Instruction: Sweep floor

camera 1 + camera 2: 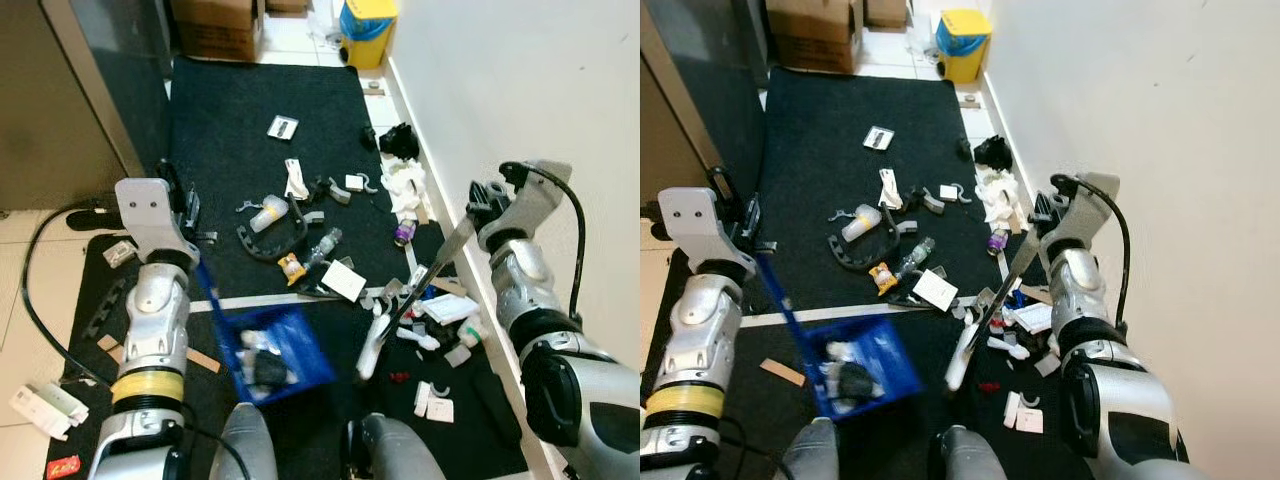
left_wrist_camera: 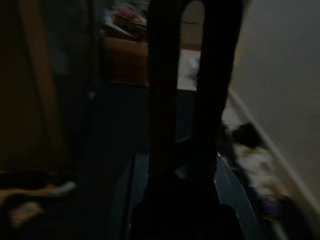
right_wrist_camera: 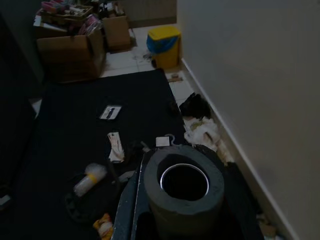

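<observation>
The left gripper (image 1: 190,215) is closed on the handle of a blue dustpan (image 1: 275,352), which hangs down toward five o'clock from it, between the robot's arms; the pan already holds a small heap of white and dark scraps. The right gripper (image 1: 487,207) is clamped round the grey foam grip (image 3: 184,192) of a broom (image 1: 415,292), whose thin pole slants toward seven o'clock to a white head resting on the black mat (image 1: 260,110), just beside the pan's open side. Litter lies around the broom head: a white card (image 1: 344,280), a clear bottle (image 1: 326,243) and a curved black strap (image 1: 270,240) toward eleven o'clock, crumpled white tissue (image 1: 405,185) along the wall at one o'clock. Far off at twelve o'clock stand a yellow bin (image 1: 367,30) and a cardboard box (image 1: 218,28).
</observation>
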Robot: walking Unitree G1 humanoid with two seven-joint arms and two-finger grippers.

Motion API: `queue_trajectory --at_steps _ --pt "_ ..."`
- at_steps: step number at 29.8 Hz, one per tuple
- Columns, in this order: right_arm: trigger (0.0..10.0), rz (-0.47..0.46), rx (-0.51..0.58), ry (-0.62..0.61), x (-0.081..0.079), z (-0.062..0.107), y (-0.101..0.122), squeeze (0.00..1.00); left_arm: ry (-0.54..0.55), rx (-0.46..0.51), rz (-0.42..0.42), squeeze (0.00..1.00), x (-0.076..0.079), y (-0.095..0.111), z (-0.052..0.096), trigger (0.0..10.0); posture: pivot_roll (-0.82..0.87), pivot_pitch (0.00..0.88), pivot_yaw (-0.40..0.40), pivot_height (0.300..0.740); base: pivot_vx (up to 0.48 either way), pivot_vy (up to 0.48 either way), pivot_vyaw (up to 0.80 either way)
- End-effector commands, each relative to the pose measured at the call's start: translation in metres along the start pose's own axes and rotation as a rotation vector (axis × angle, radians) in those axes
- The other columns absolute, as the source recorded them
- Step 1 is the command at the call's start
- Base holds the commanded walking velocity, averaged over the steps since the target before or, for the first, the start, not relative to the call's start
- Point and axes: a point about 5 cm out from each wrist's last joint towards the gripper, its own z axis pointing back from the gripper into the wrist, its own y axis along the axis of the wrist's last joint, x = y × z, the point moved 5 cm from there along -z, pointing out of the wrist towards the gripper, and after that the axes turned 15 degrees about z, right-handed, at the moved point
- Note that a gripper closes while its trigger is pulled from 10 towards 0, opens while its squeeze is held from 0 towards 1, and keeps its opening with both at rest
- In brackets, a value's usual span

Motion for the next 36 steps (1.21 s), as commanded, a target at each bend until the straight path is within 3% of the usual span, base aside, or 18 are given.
queue_trajectory --at_steps 1,5,8,13,16,17,21,22,29,36 --pt "10.0 -0.01 -0.012 -0.046 0.01 0.002 -0.004 0.0 -0.022 0.009 -0.015 0.0 0.009 0.003 -0.005 10.0 0.16 0.0 -0.126 0.74 0.0 0.0 0.0" --pt "10.0 -0.021 -0.007 -0.054 0.009 0.002 -0.003 0.0 -0.026 0.003 -0.038 0.0 0.01 0.003 -0.006 10.0 0.17 0.0 -0.122 0.74 0.0 0.0 0.0" --pt "10.0 -0.068 -0.018 -0.107 0.012 0.002 -0.005 0.0 -0.034 0.003 -0.097 0.0 0.011 0.008 -0.013 10.0 0.16 0.0 -0.11 0.74 0.0 0.0 0.0" --pt "10.0 -0.021 0.027 -0.153 0.03 0.0 0.009 0.0 -0.041 -0.017 -0.233 0.0 0.003 0.014 -0.014 10.0 0.17 0.0 -0.11 0.74 0.0 0.0 0.0" --pt "10.0 -0.072 0.077 -0.136 0.033 -0.002 0.018 0.0 -0.08 -0.047 -0.304 0.0 0.0 0.014 -0.012 10.0 0.18 0.0 -0.11 0.74 0.0 0.0 0.0" --pt "10.0 -0.099 0.11 -0.052 0.025 -0.002 0.022 0.0 -0.114 -0.065 -0.328 0.0 0.001 0.011 -0.01 10.0 0.18 0.0 -0.111 0.74 0.0 0.0 0.0" --pt "10.0 -0.11 0.146 0.042 0.012 -0.001 0.024 0.0 -0.166 -0.103 -0.365 0.0 0.003 0.003 -0.007 10.0 0.18 0.0 -0.113 0.74 0.0 0.0 0.0" --pt "10.0 -0.048 0.169 0.145 -0.002 0.002 0.025 0.0 -0.217 -0.144 -0.401 0.0 0.006 -0.005 -0.003 10.0 0.18 0.0 -0.113 0.74 0.0 0.0 0.0" --pt "10.0 0.015 0.208 0.26 -0.019 0.009 0.025 0.0 -0.191 -0.131 -0.374 0.0 0.001 -0.003 0.001 10.0 0.18 0.0 -0.108 0.74 0.0 0.0 0.0" --pt "10.0 -0.019 0.211 0.242 -0.018 0.01 0.023 0.0 -0.123 -0.078 -0.29 0.0 -0.004 0.007 0.0 10.0 0.18 0.0 -0.111 0.74 0.235 0.0 0.0"
